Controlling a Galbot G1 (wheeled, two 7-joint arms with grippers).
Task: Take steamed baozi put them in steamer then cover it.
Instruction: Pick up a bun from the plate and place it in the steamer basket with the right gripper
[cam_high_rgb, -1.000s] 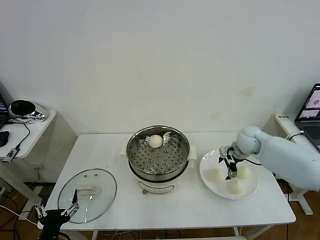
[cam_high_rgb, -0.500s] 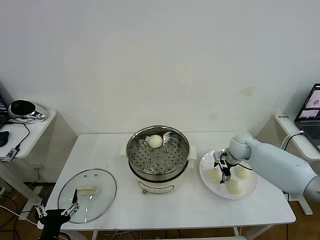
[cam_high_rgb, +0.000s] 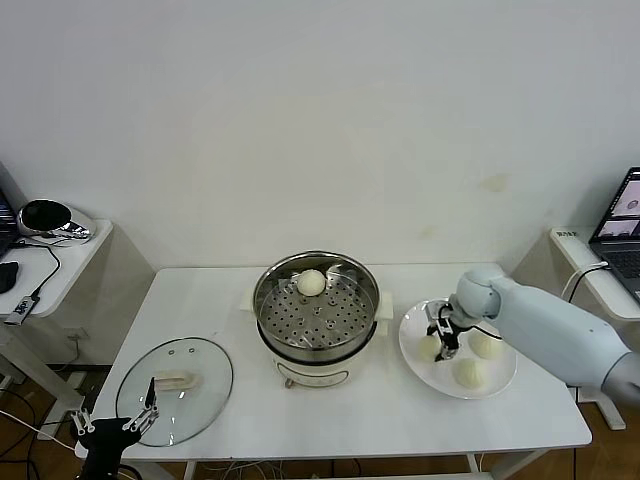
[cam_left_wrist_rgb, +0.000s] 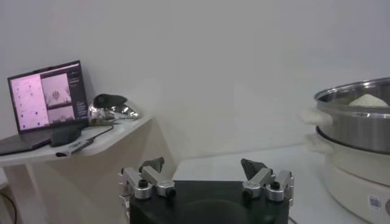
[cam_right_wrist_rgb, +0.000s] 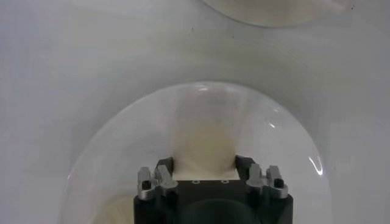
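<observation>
Right wrist view, right gripper (cam_right_wrist_rgb: 204, 164) pinching steamed baozi (cam_right_wrist_rgb: 204, 143), head view, left gripper (cam_high_rgb: 112, 425) spread

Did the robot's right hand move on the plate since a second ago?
Yes. The right gripper slid across the plate toward the steamer, from between the buns to the bun nearest the pot.

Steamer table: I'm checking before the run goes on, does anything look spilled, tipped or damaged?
Nothing stands out. The steamer stands upright with one baozi inside, the cover lies flat, and the right gripper is over a bun on the plate.
</observation>
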